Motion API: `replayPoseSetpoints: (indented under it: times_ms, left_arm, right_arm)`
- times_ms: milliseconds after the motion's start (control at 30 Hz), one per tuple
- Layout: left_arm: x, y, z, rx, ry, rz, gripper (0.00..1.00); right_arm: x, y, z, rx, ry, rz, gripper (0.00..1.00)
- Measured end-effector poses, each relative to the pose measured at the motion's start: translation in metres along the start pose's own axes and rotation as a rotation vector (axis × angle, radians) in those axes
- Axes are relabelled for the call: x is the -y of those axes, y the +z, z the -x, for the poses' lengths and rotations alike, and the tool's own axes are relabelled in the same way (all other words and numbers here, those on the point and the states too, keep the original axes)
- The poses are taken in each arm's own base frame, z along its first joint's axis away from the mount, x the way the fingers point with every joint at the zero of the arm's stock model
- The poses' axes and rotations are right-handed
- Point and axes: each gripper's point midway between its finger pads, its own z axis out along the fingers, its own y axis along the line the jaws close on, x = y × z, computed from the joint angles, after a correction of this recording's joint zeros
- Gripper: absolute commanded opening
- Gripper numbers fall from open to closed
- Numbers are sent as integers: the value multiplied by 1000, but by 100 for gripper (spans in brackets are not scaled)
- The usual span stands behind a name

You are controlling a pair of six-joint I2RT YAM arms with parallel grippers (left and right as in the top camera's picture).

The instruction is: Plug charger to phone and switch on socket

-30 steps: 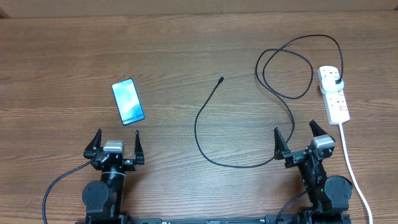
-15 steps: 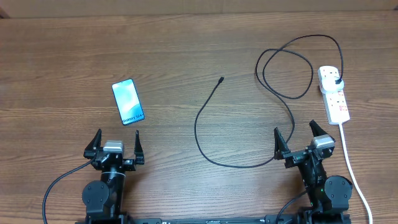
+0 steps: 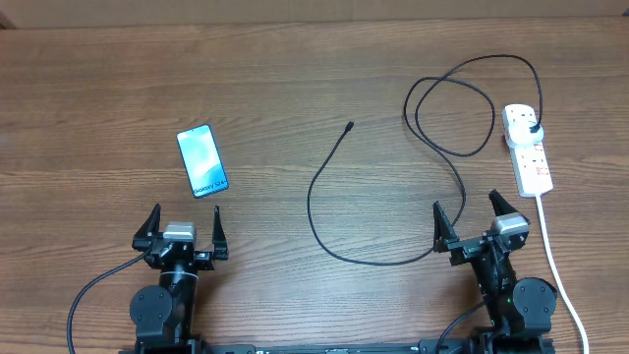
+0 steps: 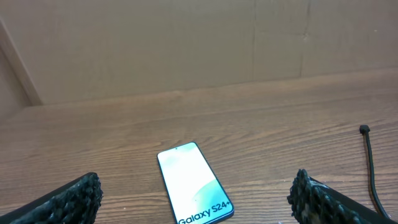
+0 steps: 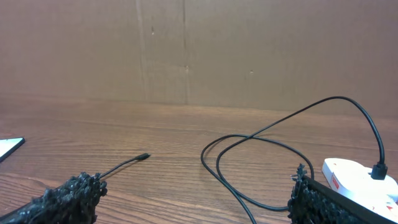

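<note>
The phone [image 3: 201, 161] lies face up on the wooden table at the left, its light screen reading "Galaxy S24+" [image 4: 194, 182]. The charger [image 3: 324, 187] is a long black cable looping across the middle; its connector tip [image 3: 350, 125] lies free on the table, and its black plug [image 3: 533, 129] sits in the white socket strip [image 3: 527, 149] at the right. My left gripper [image 3: 184, 228] stands open just short of the phone, nothing between its fingers [image 4: 71, 199]. My right gripper [image 3: 469, 218] is open too, beside the cable's loop [image 5: 249, 168].
The strip's thick white cord [image 3: 555, 261] runs down the right side past my right arm. A brown cardboard wall [image 4: 186, 43] closes off the far edge of the table.
</note>
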Motion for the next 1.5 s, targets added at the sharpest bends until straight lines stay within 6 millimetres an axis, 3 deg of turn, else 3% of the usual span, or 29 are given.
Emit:
replayPoseSetpoints:
  times_ms: [1500]
  left_arm:
    - [1, -1, 0, -10, -62, -8, 100]
  right_arm:
    - [0, 0, 0, 0, 0, -1, 100]
